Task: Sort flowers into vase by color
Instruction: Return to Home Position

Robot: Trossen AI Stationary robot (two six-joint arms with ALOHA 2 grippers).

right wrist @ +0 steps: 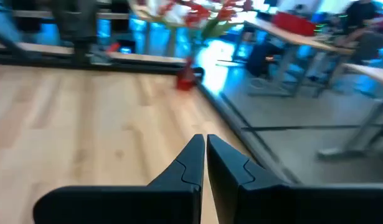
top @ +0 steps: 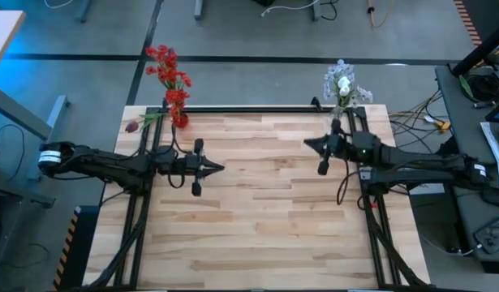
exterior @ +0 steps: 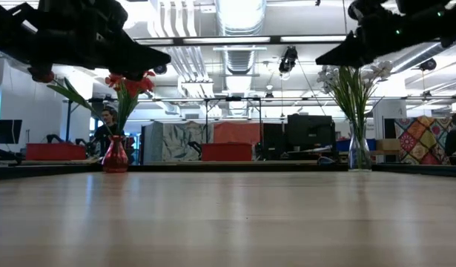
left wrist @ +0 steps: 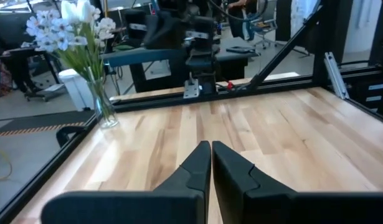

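The red flowers (top: 169, 75) stand with their stems in a small red vase (exterior: 115, 156) at the table's far left corner. A dark maroon bud (top: 133, 126) leans out of it toward the left edge. Pale white sprays and a white tulip (top: 341, 84) stand in a clear glass vase (exterior: 359, 154) at the far right corner, also seen in the left wrist view (left wrist: 71, 32). My left gripper (top: 218, 168) hovers shut over the table's left middle. My right gripper (top: 307, 144) hovers shut right of centre. Both are raised above the wood (exterior: 150, 55) (exterior: 333, 55).
A black frame rail (top: 249, 109) runs along the table's far edge between the two vases. Bare wood (top: 265, 219) spreads across the table's middle and near half. Cables and equipment (top: 476, 89) lie off the right side. A person (exterior: 105, 130) sits in the room behind.
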